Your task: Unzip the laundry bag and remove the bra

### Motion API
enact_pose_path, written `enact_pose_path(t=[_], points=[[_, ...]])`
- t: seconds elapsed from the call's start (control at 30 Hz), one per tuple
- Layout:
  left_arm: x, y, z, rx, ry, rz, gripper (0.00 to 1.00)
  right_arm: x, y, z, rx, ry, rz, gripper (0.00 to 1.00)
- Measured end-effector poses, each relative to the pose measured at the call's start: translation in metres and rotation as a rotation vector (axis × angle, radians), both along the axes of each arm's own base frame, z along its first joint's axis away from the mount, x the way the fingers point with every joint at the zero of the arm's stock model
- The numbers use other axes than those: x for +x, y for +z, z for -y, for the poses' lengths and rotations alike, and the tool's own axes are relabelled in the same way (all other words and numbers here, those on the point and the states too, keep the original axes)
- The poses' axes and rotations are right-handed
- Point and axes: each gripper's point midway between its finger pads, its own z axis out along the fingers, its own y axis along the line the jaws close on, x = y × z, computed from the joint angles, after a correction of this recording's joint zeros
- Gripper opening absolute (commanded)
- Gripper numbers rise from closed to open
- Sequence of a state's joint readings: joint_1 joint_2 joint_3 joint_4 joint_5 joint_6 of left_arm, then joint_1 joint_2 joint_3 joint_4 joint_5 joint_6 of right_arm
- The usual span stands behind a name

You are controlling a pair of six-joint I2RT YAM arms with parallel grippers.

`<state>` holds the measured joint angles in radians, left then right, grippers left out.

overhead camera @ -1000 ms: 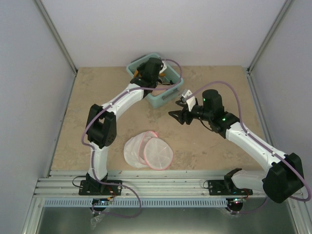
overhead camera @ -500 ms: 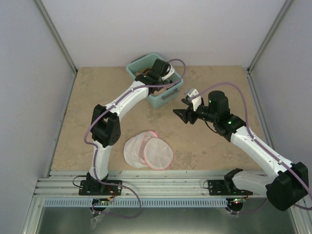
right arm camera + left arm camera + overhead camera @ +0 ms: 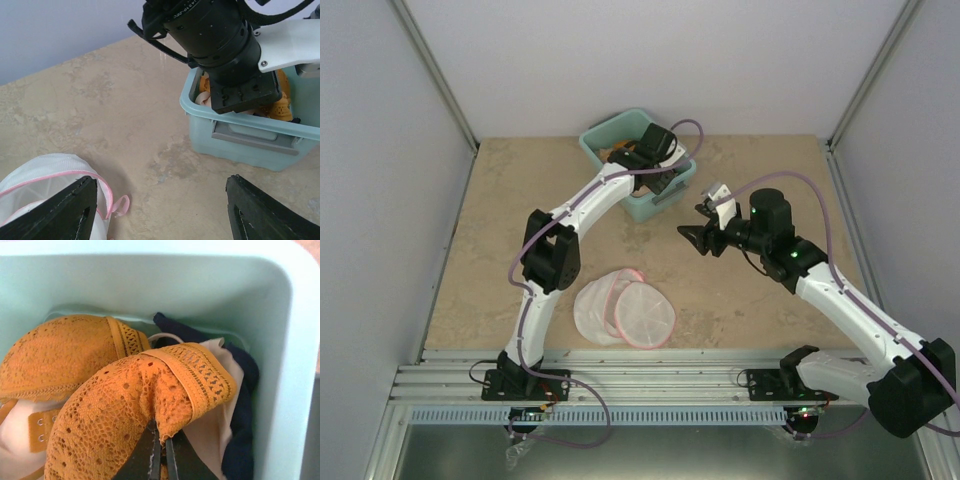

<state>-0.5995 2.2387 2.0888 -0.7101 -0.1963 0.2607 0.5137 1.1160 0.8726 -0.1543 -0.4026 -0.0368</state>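
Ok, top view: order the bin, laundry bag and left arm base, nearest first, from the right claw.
1. Bin, just beyond the right claw, leftward.
2. Laundry bag, mid-table, left.
3. Left arm base, near edge, far left.

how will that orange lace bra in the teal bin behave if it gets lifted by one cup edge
Probably floppy: the orange lace bra folds and creases where the left hand pinches its cup edge. Likely light, being open lace. Its band may trail and snag on the dark garment beside it in the teal bin.
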Motion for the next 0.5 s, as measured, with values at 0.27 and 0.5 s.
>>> enact_pose_path(t=[0.27,0.5], points=[[0.001,0.0,0.012,-0.064,-0.002,-0.032,0.27,-0.003,0.003,0.004,0.003,-0.013,0.008,0.73],[-0.01,0.028,0.01,-0.091,-0.03,-0.023,0.85,-0.005,0.004,0.006,0.005,-0.019,0.012,0.74]])
